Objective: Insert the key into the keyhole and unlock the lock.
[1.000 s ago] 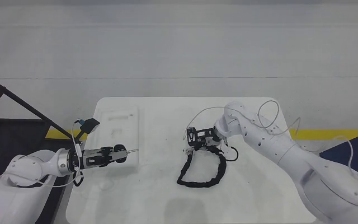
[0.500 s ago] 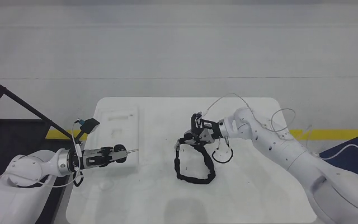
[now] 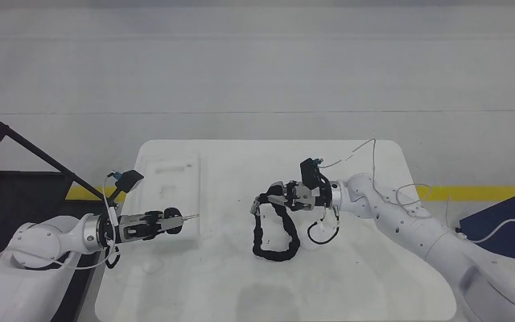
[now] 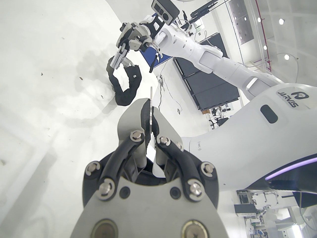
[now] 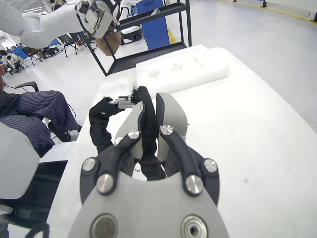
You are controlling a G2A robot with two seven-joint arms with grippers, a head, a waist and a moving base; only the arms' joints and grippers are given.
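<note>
1. White table (image 3: pixel 221 270) with rounded corners: it carries everything, and a broad strip of its bare surface runs along the near edge, in front of both arms.
2. Foam tray (image 3: pixel 173 181), white with shallow cut-out pockets, sits on the table's left part. One long side lies along the left edge, and its far end is close to the far edge.
3. Lock (image 3: pixel 269 237): a chain loop in a black fabric sleeve with a silver metal body (image 4: pixel 117 59) at its upper end. It is near the table's middle, well apart from every edge. The body end is raised off the surface, and the loop's lower bend hangs in the air.
4. Right gripper (image 3: pixel 283 200) is just right of the table's middle, and its fingers are pressed onto the black sleeve (image 5: pixel 148 115) right beside the metal body.
5. Left gripper (image 3: pixel 173 219) hangs over the table's left part, just in front of the foam tray's near end. Its pads are clamped together on the key.
6. Key (image 4: pixel 150 95), thin and silver, juts from the left gripper's fingertips with its blade pointing toward the lock. A stretch of bare tabletop lies between the blade tip and the lock, so the two are well apart.
</note>
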